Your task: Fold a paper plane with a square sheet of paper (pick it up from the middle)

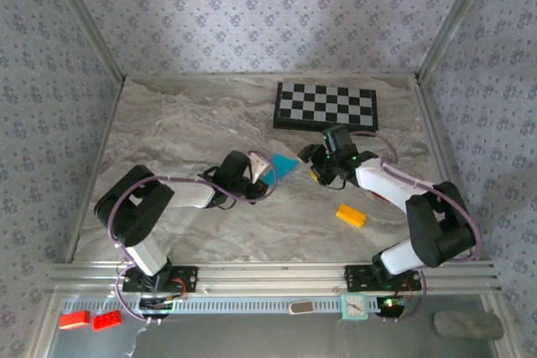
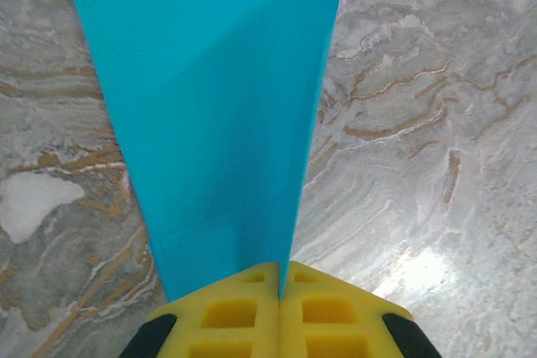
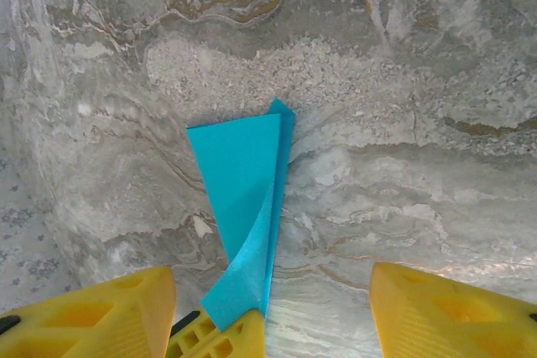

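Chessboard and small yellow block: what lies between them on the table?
In the top view, the right gripper stands over that stretch, between the chessboard and the yellow block. The marble table around it looks bare.

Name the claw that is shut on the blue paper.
The left claw, pinched shut on the folded blue paper; the right claw stands open.

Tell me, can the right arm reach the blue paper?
Probably yes. The right gripper is open right beside the folded blue paper, with nothing between them. The left gripper is shut on one end of it.
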You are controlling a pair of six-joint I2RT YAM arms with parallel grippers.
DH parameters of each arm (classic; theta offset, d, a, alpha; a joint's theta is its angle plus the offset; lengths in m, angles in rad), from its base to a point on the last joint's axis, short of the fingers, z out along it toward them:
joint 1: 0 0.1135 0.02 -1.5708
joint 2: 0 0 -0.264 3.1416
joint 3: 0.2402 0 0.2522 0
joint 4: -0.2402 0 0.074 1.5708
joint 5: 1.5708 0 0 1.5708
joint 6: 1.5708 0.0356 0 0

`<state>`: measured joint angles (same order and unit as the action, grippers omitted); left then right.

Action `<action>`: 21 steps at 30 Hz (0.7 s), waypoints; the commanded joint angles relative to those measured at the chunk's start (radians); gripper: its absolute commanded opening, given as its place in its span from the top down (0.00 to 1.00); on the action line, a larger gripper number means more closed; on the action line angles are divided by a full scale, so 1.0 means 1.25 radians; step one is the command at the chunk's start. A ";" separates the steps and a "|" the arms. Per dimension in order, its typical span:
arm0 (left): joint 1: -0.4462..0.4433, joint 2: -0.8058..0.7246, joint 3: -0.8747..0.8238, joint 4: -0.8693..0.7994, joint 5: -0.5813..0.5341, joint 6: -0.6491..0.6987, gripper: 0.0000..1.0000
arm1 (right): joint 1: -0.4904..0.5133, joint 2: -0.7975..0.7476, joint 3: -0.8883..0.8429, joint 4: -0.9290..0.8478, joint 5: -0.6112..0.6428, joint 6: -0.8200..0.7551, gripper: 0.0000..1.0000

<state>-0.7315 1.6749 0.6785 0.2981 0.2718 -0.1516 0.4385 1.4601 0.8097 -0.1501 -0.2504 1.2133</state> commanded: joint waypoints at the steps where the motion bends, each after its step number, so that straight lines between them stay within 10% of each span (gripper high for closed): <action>1: 0.011 -0.015 0.029 -0.026 0.058 -0.060 1.00 | -0.005 -0.012 -0.013 0.006 0.002 -0.029 0.36; 21: 0.062 0.035 0.021 0.049 0.176 -0.299 1.00 | 0.026 0.021 -0.079 0.235 -0.107 -0.165 0.39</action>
<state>-0.6621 1.6997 0.7063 0.3145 0.4511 -0.4667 0.4561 1.4635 0.7185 0.0814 -0.3344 1.0573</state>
